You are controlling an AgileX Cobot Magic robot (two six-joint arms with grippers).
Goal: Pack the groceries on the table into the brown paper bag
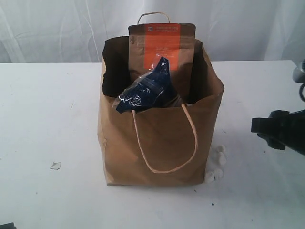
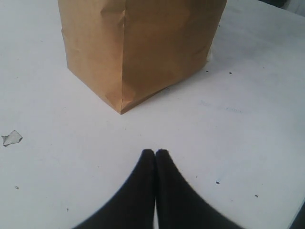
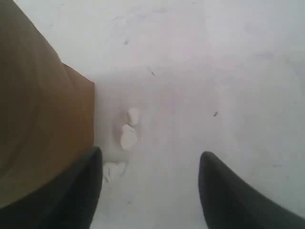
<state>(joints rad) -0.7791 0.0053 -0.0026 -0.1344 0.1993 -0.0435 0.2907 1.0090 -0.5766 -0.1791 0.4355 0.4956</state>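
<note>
Pouch (image 1: pixel 161 47), noodle packet (image 1: pixel 145 95) inside bag (image 1: pixel 119 148)

Kraft-brown paper bag (image 1: pixel 157 152); brown pouch (image 1: pixel 138 57), orange label (image 1: pixel 162 47); dark-blue noodle packet (image 1: pixel 148 93); plain white table (image 1: pixel 47 119).

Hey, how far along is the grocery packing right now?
Done: the brown pouch and dark-blue noodle packet sit in the brown paper bag, poking above its rim. In hand: nothing; the left gripper is shut, the right gripper open, both empty. Left: no groceries show on the table.
</note>
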